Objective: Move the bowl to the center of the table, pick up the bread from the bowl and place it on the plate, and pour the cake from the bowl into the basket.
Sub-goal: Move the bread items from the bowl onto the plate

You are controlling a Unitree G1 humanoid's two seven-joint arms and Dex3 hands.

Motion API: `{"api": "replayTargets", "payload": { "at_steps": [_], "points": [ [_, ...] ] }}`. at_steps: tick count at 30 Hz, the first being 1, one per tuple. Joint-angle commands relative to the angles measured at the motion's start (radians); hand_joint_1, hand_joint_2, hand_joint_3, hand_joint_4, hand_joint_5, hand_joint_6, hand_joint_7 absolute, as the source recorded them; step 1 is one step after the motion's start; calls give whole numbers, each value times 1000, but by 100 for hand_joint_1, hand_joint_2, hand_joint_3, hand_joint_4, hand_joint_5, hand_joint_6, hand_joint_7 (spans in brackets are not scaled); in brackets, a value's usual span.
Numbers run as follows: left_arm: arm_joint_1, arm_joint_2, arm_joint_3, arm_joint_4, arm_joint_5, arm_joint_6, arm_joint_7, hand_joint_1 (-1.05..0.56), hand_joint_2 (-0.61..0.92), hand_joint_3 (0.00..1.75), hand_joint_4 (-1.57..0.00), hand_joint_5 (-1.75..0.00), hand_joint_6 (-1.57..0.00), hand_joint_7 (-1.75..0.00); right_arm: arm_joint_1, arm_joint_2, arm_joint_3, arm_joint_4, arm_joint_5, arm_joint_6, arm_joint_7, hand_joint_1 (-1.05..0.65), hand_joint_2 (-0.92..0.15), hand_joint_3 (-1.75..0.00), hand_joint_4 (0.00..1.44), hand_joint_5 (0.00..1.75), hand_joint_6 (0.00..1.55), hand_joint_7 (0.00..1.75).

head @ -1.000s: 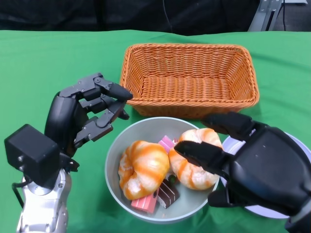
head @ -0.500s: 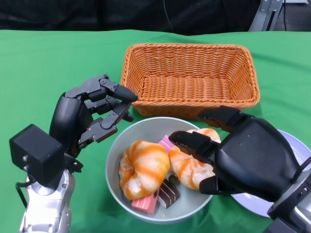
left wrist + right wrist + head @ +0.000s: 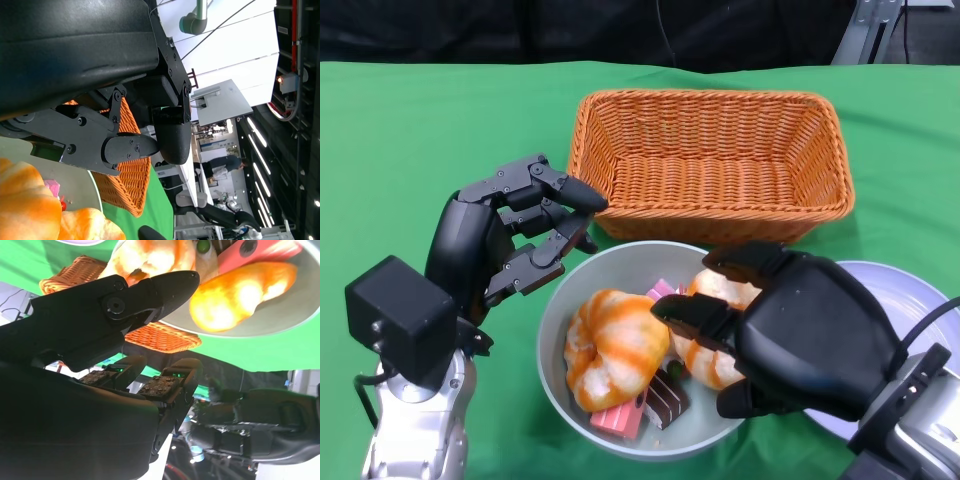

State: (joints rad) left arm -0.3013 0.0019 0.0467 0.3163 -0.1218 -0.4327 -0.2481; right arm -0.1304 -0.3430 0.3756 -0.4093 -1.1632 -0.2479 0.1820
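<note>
A pale green bowl (image 3: 560, 330) sits near the front middle of the green table (image 3: 410, 130), holding two glazed orange bread rolls and several small cake pieces. The left roll (image 3: 613, 345) lies at the bowl's nine o'clock side; a pink cake slice (image 3: 620, 418) and a chocolate one (image 3: 665, 398) rest at six o'clock, with another pink piece (image 3: 663, 293) at twelve. The right hand (image 3: 790, 335) reaches over the bowl from four o'clock, its fingers curled over the right roll (image 3: 715, 330) but not gripping it. The left hand (image 3: 510, 235) hovers at the bowl's ten o'clock rim, fingers bent but apart, holding nothing. An orange wicker basket (image 3: 710, 150) stands at twelve o'clock behind the bowl, with nothing inside. A white plate (image 3: 910, 300) lies at three o'clock, partly hidden by the right hand.
</note>
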Motion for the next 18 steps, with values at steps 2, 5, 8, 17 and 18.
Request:
{"api": "replayTargets", "payload": {
  "at_steps": [2,5,8,17,18],
  "points": [
    [6,6,6,-16,4,1,22,-13,84,49,-77,-136,-85,-100,-27,-3,24,30,-39,16,4,-83,-92,-6,55,4,61,0],
    [7,5,5,-20,3,7,28,-14,83,50,-77,-137,-86,-99,-32,-6,36,39,-50,25,5,-83,-92,-6,55,4,60,0],
    [12,8,5,-30,6,7,32,-14,83,50,-76,-136,-85,-98,-39,-5,58,62,-82,32,-5,-84,-92,-7,55,4,63,1],
    [20,5,2,-45,6,-1,36,-12,84,50,-76,-137,-86,-98,-40,-15,104,89,-143,37,-22,-87,-92,-4,57,4,70,2],
    [21,6,2,-45,6,-3,36,-12,83,51,-76,-137,-86,-98,-40,-16,108,93,-148,37,-27,-87,-92,-4,58,4,70,2]
  ]
}}
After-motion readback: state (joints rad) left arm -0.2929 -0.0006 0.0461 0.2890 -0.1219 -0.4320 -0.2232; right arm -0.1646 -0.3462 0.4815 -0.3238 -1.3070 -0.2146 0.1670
